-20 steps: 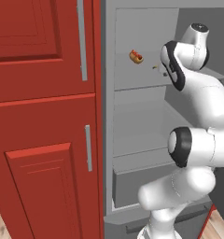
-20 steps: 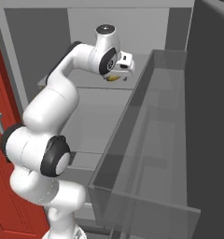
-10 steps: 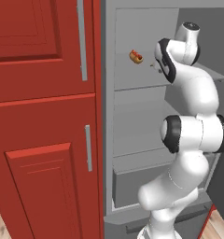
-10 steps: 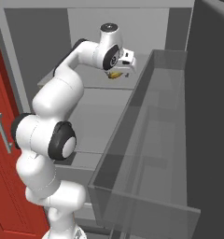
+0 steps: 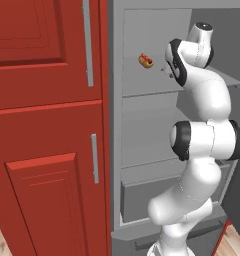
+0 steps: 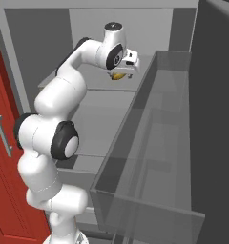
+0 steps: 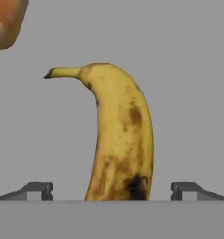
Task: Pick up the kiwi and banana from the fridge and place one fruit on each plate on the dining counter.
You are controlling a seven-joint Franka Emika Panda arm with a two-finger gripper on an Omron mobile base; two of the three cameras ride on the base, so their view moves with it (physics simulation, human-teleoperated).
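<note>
While spread wide, the two-finger gripper (image 7: 112, 191) is aimed at a curved, brown-spotted yellow banana (image 7: 118, 140) laid on the flat grey fridge shelf (image 6: 95, 86), red cupboards (image 5: 47, 125) alongside.

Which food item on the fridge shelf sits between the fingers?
The banana, yellow and brown-spotted, centred between the open fingers; the red-and-tan item lies off to one side.
</note>
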